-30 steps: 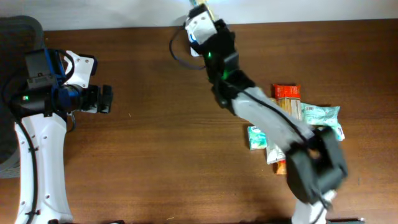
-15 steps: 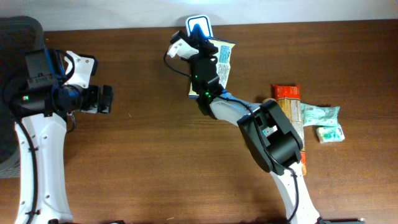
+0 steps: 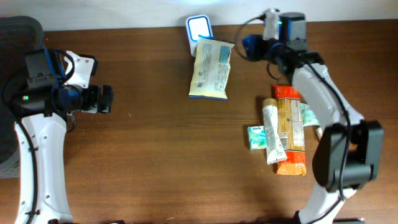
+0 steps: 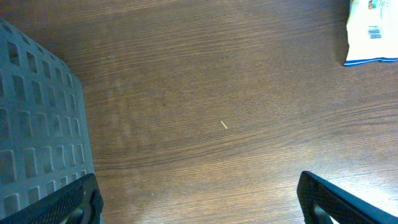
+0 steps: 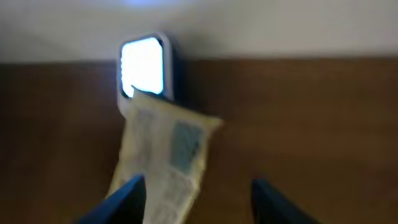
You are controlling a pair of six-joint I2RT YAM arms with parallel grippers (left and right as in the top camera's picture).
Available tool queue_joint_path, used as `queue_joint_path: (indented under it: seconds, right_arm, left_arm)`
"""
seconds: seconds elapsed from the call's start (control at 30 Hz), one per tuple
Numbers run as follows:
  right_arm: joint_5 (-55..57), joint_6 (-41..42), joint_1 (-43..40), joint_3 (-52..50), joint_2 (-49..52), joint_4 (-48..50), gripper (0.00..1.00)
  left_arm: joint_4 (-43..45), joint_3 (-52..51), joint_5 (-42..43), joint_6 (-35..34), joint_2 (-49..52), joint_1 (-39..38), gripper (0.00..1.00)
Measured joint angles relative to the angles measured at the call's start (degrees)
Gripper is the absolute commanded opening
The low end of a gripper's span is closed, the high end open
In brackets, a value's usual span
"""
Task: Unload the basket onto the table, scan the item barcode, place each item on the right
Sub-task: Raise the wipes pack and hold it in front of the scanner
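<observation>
Dark wood-grain table (image 3: 149, 155), pale wall behind. Pale yellow crinkly plastic pouch (image 3: 211, 68) lies flat and loose, barcode panel up. Its top edge touches the glowing white rectangular scanner (image 3: 198, 27), probably placed there for reading. Right gripper (image 5: 198, 185) has its jaws apart and empty, near the pouch. Left gripper (image 4: 196, 180) is spread wide and idle, well apart. Heap of one glossy orange packet, some teal-and-white packets and a tube (image 3: 286, 130) waits to the right.
</observation>
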Motion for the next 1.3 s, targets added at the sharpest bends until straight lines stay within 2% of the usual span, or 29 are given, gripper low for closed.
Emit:
queue_joint_path:
  seconds: [0.03, 0.07, 0.2, 0.43, 0.47, 0.5, 0.53, 0.57, 0.6, 0.77, 0.87, 0.93, 1.0, 1.03, 1.07, 1.13, 1.2, 1.23, 1.27, 1.3]
  right_arm:
    - [-4.57, 0.48, -1.70, 0.00, 2.34, 0.15, 0.77]
    - [-9.25, 1.09, -3.17, -0.02, 5.25, 0.22, 0.80]
    - [-20.15, 0.70, -3.89, -0.24, 14.78, 1.03, 0.80]
    - [-24.61, 0.66, 3.04, -0.31, 20.41, 9.77, 0.79]
    - [-24.59, 1.51, 4.63, -0.31, 21.00, 11.76, 0.74]
    - [-24.50, 2.25, 5.46, -0.31, 21.29, 12.74, 0.61]
    - [-24.37, 3.54, 6.43, -0.28, 21.97, 14.95, 0.32]
    - [-24.26, 4.70, 6.73, -0.22, 22.67, 15.65, 0.11]
    - [-23.76, 5.95, 6.88, -0.22, 23.21, 15.89, 0.04]
    - [-24.92, 11.08, 6.97, -0.20, 23.80, 14.95, 0.04]
    - [-20.98, 8.90, 8.37, -0.46, 19.85, 6.49, 0.04]
    - [-7.72, 2.27, 13.20, -1.18, 10.16, -4.13, 0.04]
    - [13.09, -5.64, 21.66, -1.16, -0.72, -5.05, 0.04]
    - [19.87, -8.66, 24.48, -0.94, -3.15, -3.43, 0.04]
    - [27.96, -15.21, 27.76, -0.83, -4.15, 1.66, 0.04]
    - [42.18, -33.88, 32.22, -1.07, -3.10, 15.43, 0.04]
    - [46.66, -48.30, 32.22, -1.38, -0.20, 27.69, 0.04]
    - [48.41, -51.58, 31.28, -1.64, 1.36, 33.38, 0.04]
    - [48.02, -58.38, 29.46, -1.49, 4.26, 43.41, 0.04]
    - [45.81, -65.24, 27.43, -1.38, 6.56, 48.33, 0.04]
  left_arm:
    - [-0.02, 0.00, 0.02, 0.00, 0.00, 0.00, 0.99]
    - [0.04, 0.00, 0.02, 0.00, 0.00, 0.00, 0.99]
    - [0.04, 0.00, 0.02, 0.00, 0.00, 0.00, 0.99]
    - [0.02, 0.00, 0.02, 0.00, 0.00, 0.00, 0.99]
    - [0.09, 0.00, 0.00, 0.00, 0.00, 0.00, 0.99]
    - [0.04, 0.00, 0.02, 0.00, 0.00, 0.00, 0.99]
    - [0.02, 0.00, 0.02, 0.00, 0.00, 0.00, 0.99]
    - [0.02, 0.00, 0.02, 0.00, 0.00, 0.00, 0.99]
    - [0.02, 0.00, 0.02, 0.00, 0.00, 0.00, 0.99]
    - [0.04, 0.00, 0.02, 0.00, 0.00, 0.00, 0.99]
    - [0.13, 0.00, 0.02, 0.00, 0.00, 0.00, 0.99]
    - [0.11, 0.00, 0.02, 0.00, 0.00, 0.00, 0.99]
    - [0.09, 0.00, 0.02, 0.00, 0.00, 0.00, 0.99]
    - [0.07, 0.00, 0.02, 0.00, 0.00, 0.00, 0.99]
    - [0.11, 0.00, 0.00, 0.00, 0.00, 0.00, 0.99]
    - [0.15, 0.00, 0.00, 0.00, 0.00, 0.00, 0.99]
    - [0.07, 0.02, 0.00, 0.00, 0.02, 0.00, 0.99]
    - [0.11, 0.02, 0.02, 0.00, 0.00, 0.00, 0.99]
    - [0.17, 0.02, 0.00, 0.00, 0.00, 0.00, 0.99]
    - [0.20, 0.02, 0.00, 0.00, 0.00, 0.00, 0.99]
